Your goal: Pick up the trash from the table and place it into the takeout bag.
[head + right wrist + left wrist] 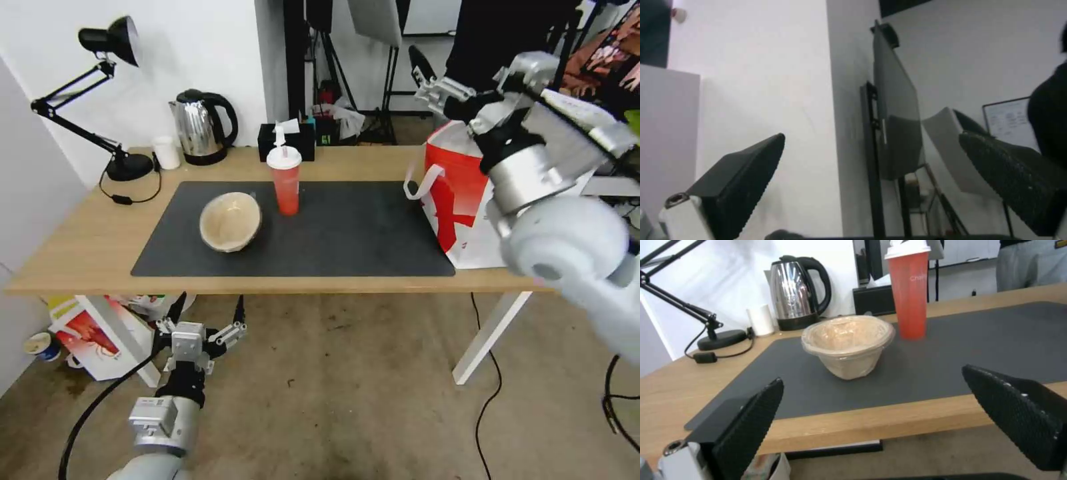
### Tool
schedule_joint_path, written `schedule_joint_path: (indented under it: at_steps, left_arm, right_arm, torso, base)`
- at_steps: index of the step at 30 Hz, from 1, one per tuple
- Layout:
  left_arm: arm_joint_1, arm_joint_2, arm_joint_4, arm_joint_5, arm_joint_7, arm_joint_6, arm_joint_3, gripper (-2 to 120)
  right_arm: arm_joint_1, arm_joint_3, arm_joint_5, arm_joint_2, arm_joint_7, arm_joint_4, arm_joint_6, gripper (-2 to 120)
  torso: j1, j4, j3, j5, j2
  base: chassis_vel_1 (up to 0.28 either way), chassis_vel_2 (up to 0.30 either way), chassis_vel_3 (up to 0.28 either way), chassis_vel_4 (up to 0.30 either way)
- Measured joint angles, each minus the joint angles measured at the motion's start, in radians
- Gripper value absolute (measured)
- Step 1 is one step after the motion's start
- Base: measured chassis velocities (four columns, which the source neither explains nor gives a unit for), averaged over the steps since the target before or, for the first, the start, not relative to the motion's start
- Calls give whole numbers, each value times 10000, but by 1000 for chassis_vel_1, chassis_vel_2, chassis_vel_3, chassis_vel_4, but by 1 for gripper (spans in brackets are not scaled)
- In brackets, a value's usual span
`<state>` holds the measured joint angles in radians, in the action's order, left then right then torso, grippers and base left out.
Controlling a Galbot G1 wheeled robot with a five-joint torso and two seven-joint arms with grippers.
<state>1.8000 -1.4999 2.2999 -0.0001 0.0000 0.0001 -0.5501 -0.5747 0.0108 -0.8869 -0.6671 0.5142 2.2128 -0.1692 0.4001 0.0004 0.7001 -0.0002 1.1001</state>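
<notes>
While the left gripper (pixel 207 313) hangs wide open and empty in front of the table (pixel 80 247) edge, the tan bowl (pixel 230 221) lies beyond it on the mat (pixel 347 233).

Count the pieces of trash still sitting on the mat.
2: the tan paper bowl upright on its left half, and the red drink cup upright just right of it. Any inside the takeout bag would be hidden.

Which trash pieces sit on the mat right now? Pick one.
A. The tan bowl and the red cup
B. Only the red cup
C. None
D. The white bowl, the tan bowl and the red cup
A: the tan bowl and the red cup stand side by side on the mat; no white bowl is on it, and the bag stands at the mat's right end.
</notes>
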Motion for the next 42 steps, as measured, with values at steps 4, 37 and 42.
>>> schedule_joint_path:
  at_steps: [4, 37, 42]
  left_arm:
    - [0, 0, 0, 0, 0, 0, 1, 100]
    - [0, 0, -1, 0, 0, 0, 0, 100]
    - [0, 0, 0, 0, 0, 0, 0, 100]
  right_arm:
    - [-1619, -798, 1460, -691, 148, 298, -148, 100]
    - [-9578, -2253, 8860, -4604, -175, 1662, -1821, 100]
    - [-10120, -2011, 9528, -4681, 101, 1311, -2180, 100]
  torso:
    - [-1, -8, -1, 3, 0]
    - [-1, -3, -3, 0, 0]
    - [-2, -5, -2, 1, 0]
  base:
    - [0, 0, 0, 0]
    - [0, 0, 0, 0]
    - [0, 0, 0, 0]
